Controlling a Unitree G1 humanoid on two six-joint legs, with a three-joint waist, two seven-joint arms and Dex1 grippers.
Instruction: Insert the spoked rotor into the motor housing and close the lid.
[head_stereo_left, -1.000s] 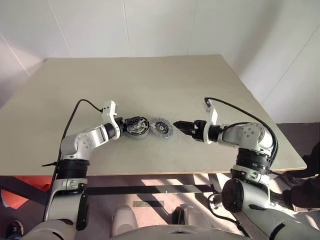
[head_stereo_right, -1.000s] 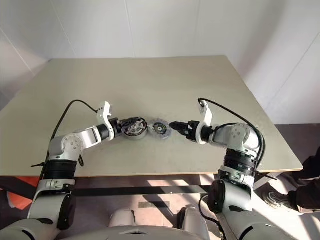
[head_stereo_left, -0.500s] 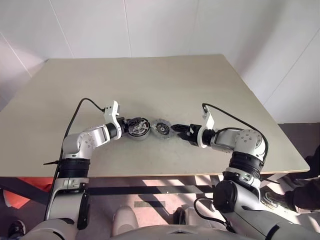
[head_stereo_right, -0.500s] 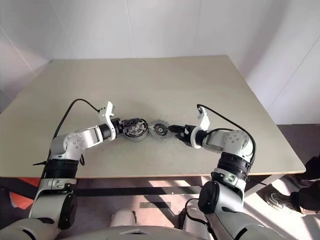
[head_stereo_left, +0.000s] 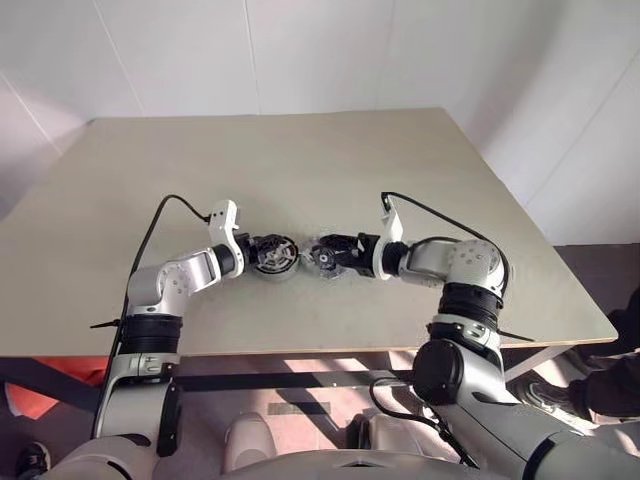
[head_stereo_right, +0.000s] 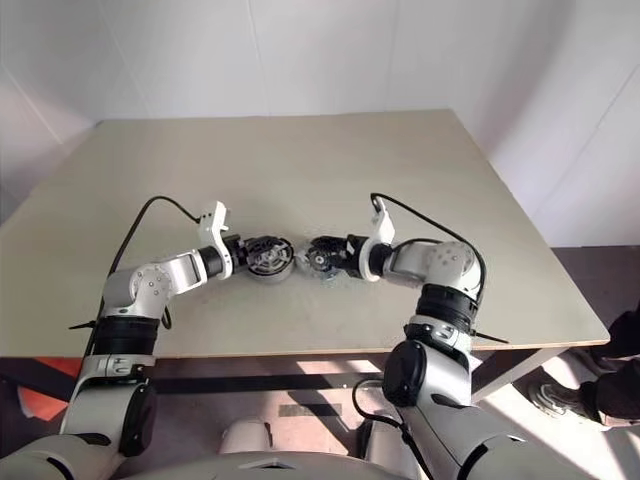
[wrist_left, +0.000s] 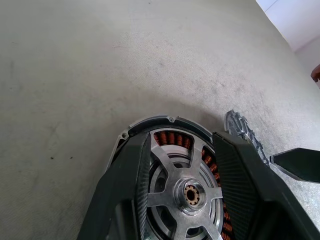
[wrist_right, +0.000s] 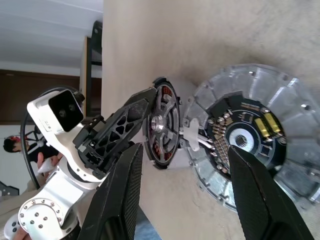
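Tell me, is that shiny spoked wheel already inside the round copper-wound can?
Inside. The spoked rotor sits within the motor housing, copper windings ringing its rim; the lid lies beside it, off.

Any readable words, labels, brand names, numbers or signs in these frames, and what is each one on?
None can be read.
The flat grey notched-rim lid carries a dark circuit board with small yellow parts; any print there is too small to read.
The round copper-wound motor housing and its shiny spoked rotor show no markings.

One table (head_stereo_left: 300, 160), one motor housing (head_stereo_left: 274, 254), one spoked rotor (wrist_left: 186, 187) seated inside it, one lid (wrist_right: 255, 132), two grippers, left gripper (head_stereo_left: 255, 250) and right gripper (head_stereo_left: 330, 252), each with two black fingers
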